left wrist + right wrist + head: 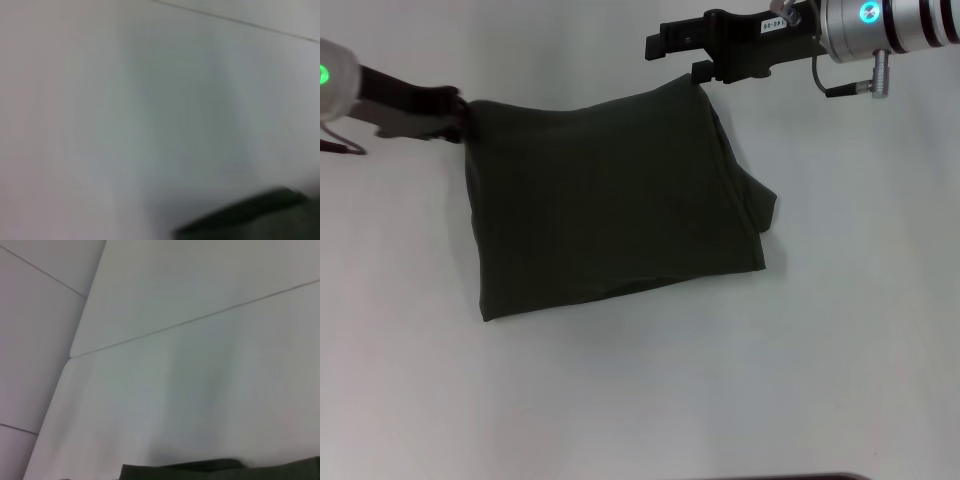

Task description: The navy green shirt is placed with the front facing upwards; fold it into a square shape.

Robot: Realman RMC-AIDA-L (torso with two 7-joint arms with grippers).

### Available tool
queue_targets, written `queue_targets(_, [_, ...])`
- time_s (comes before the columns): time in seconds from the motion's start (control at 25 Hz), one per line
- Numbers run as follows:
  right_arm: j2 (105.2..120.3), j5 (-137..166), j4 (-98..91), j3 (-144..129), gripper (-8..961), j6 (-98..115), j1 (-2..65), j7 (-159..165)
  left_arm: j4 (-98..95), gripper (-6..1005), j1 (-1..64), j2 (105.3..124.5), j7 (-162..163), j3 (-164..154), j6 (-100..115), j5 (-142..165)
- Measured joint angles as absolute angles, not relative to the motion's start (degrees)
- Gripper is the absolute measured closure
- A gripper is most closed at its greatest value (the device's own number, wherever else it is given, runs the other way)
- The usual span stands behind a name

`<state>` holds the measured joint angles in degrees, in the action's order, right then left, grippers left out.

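Lying folded into a rough, slightly skewed rectangle near the middle of the white table (pixel 620 400), the navy green shirt (pixel 605 215) shows only plain dark fabric, with no lettering on the upper face. Its near edge runs from a lower corner on the robot's left up toward the right, where a loose layer of cloth pokes out beyond the main fold and breaks the outline. Farther back, the two far corners of the shirt each meet an arm. The left gripper (pixel 455 115) reaches in from the left edge of the head view and touches the far left corner; dark fingers blend with the cloth there, so whether it is clamped on the fabric or merely beside it cannot be told. The right gripper (pixel 702 72) comes in from the upper right, its black body low over the far right corner, and its fingers are open, not holding the cloth. The right wrist view shows only a strip of the shirt's edge on the table, with a seam between table panels beyond it.
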<state>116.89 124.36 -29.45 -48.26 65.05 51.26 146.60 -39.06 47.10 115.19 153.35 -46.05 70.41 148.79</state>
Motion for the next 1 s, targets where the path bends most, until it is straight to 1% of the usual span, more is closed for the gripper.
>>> queue_targets(0.16, [116.46,124.36,-29.45,-48.29,56,65.35,51.24,146.60,-44.72,753,44.35,114.09,155.70,-43.39,71.52,148.28])
queue_targets(0.32, [115.54,124.40,-29.49,-48.43,56,66.29,51.07,146.17,-51.36,669,40.84,113.99,150.51,-35.90,81.32,138.31])
queue_targets(0.48, [115.07,124.40,-30.16,-48.05,56,67.66,50.34,145.00,-47.76,586,39.97,112.28,146.97,-34.03,90.02,130.88])
queue_targets(0.56, [115.00,124.39,-30.84,-48.00,57,68.40,49.93,144.37,-46.24,490,39.81,112.16,146.42,-33.97,92.85,130.45])
queue_targets(0.68, [114.95,124.26,-32.48,-47.63,57,70.97,49.17,141.31,-45.91,345,39.39,112.60,144.47,-33.94,97.42,130.31])
queue_targets(0.88, [114.96,118.60,-35.74,-47.30,57,77.19,46.39,129.10,-45.86,331,39.13,112.60,140.25,-33.95,104.65,130.13])
queue_targets(1.0, [115.33,113.56,-37.01,-47.28,56,79.92,43.89,117.92,-45.80,329,38.78,112.52,137.00,-33.94,106.84,130.06])
